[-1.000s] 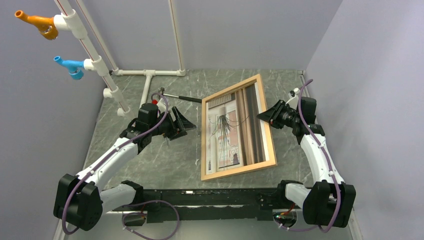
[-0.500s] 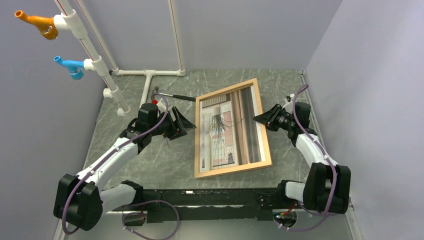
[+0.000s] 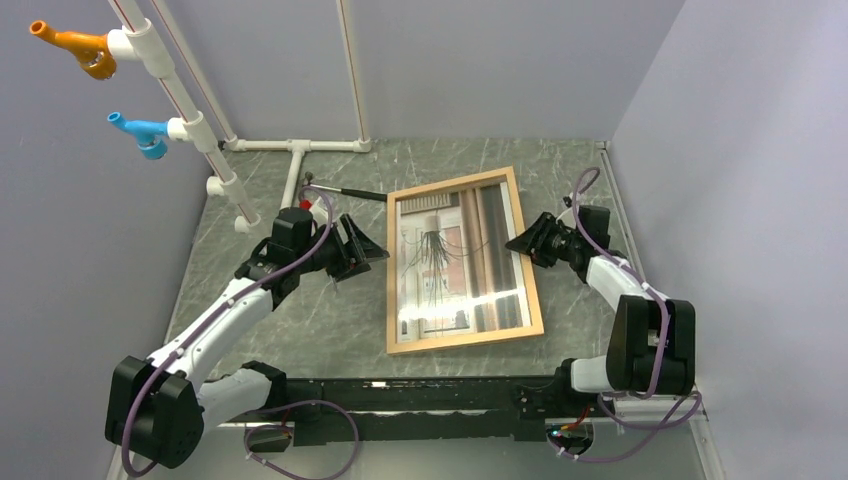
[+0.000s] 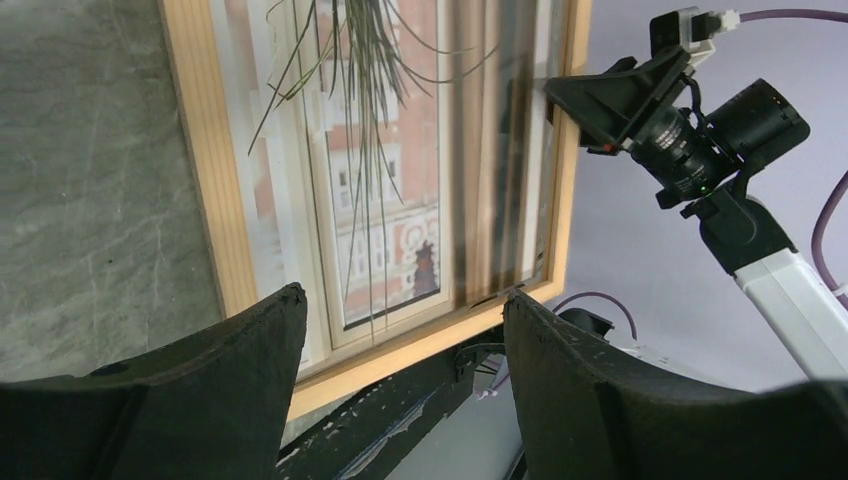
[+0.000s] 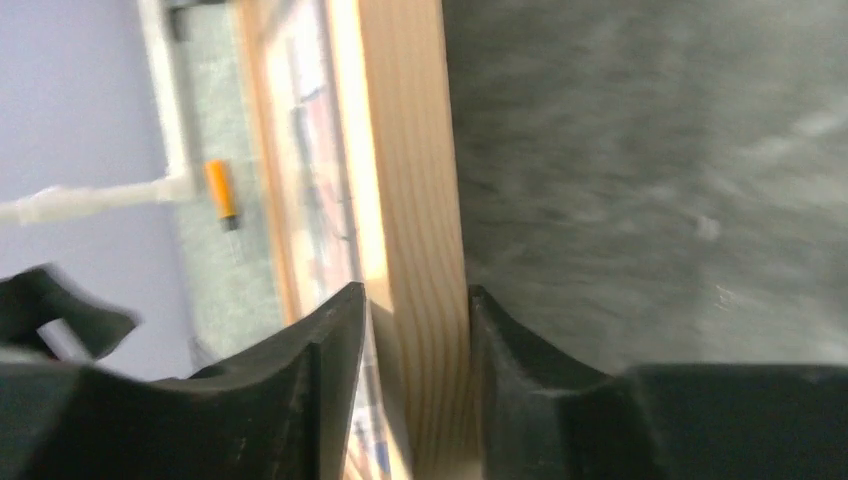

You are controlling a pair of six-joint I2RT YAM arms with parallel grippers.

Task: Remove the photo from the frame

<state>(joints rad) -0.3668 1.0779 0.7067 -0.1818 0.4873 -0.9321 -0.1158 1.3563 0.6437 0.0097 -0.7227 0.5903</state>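
Note:
The light wood frame (image 3: 391,270) lies tilted on the grey marbled table, its right side held up, with the photo (image 3: 455,260) inside it, behind glass that shows a bright glare near the bottom. My right gripper (image 3: 517,242) is at the frame's right rail. In the right wrist view its fingers (image 5: 415,292) straddle that rail (image 5: 405,150), shut on it, with the photo (image 5: 310,170) to the left. My left gripper (image 3: 372,250) stands open just left of the frame, apart from it. Its own view looks past the gripper (image 4: 402,295) at the frame (image 4: 200,170) and the photo (image 4: 390,150).
A white pipe structure (image 3: 295,147) runs along the back left, carrying an orange fitting (image 3: 75,45) and a blue fitting (image 3: 140,130). A thin dark rod (image 3: 345,192) lies behind the left gripper. Walls close in on the left, back and right.
The frame has come down from a raised tilt to lie flatter and has shifted left, and my right gripper has moved down and left with it. The left arm has not moved.

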